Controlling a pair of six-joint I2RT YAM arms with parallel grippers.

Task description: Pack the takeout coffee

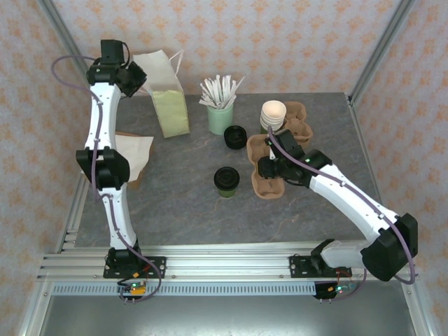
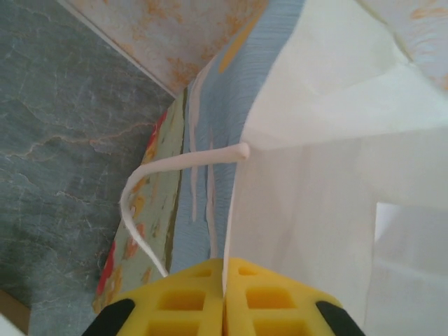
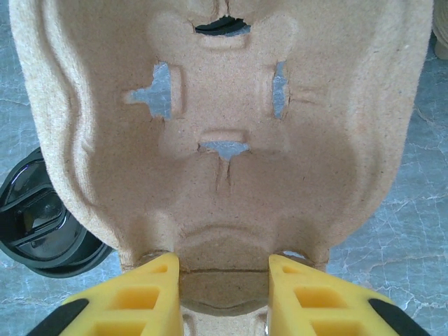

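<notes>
Closest to my lens, the left gripper [image 2: 224, 269] has its yellow fingers [image 2: 182, 297] pressed together on the top edge of the bag [image 2: 315, 210], with the white paper pinched in the seam between them. A white handle [image 2: 150, 185] loops off the bag's 9 o'clock side. From above, that bag stands upright at the 11 o'clock corner of the table [image 1: 182, 217].

The right gripper [image 3: 222, 264] is clamped on the narrow middle of the carrier [image 3: 224, 140], one finger on each side of the cardboard bridge. A black lid [image 3: 42, 224] sits just beside the carrier's 8 o'clock edge; I can't tell which cup it tops.

In the overhead view the coffee [image 1: 227, 180] stands upright near the table's middle, just off the carrier's 9 o'clock side and apart from both grippers. A second coffee [image 1: 236, 136] stands at its 12 o'clock, just in front of the mug [image 1: 220, 117] of white sticks. Stacked cups [image 1: 273, 113] stand at the 9 o'clock edge of a second carrier [image 1: 301, 129].
</notes>
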